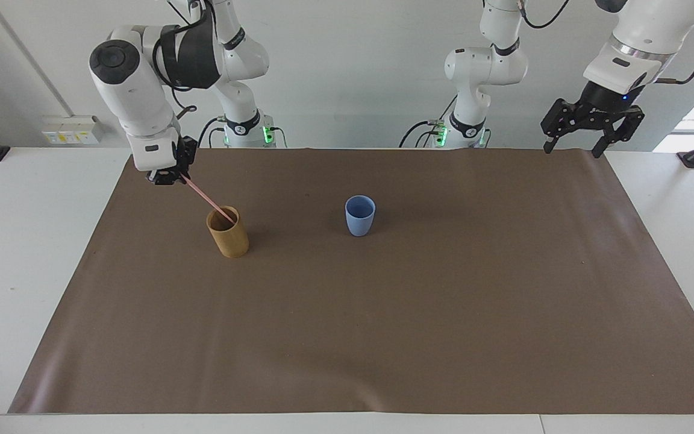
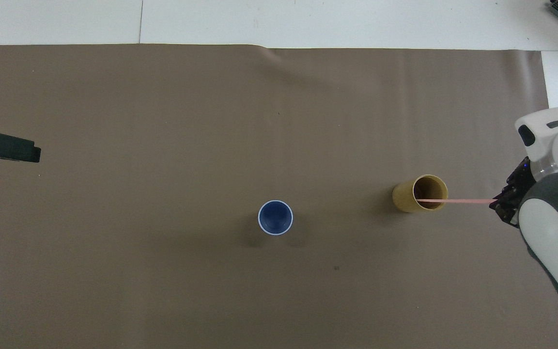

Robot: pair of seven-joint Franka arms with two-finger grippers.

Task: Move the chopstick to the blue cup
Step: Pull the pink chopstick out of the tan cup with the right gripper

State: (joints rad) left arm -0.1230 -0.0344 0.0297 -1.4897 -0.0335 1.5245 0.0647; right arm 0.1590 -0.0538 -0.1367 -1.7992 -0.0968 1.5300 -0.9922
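A thin pink chopstick [image 1: 202,197] [image 2: 463,200] slants up out of a tan wooden cup [image 1: 228,232] [image 2: 420,194]; its lower end still dips inside the cup's mouth. My right gripper [image 1: 169,178] [image 2: 501,207] is shut on its upper end, raised over the mat at the right arm's end. The light blue cup [image 1: 359,215] [image 2: 275,217] stands upright and empty mid-mat, beside the tan cup. My left gripper [image 1: 576,135] [image 2: 22,151] hangs open, high over the mat's corner at the left arm's end, holding nothing.
A brown mat [image 1: 383,337] [image 2: 211,121] covers most of the white table [image 1: 15,241]. Both arm bases [image 1: 244,129] stand at the robots' edge of the table. A wall socket box [image 1: 73,129] sits at the right arm's end.
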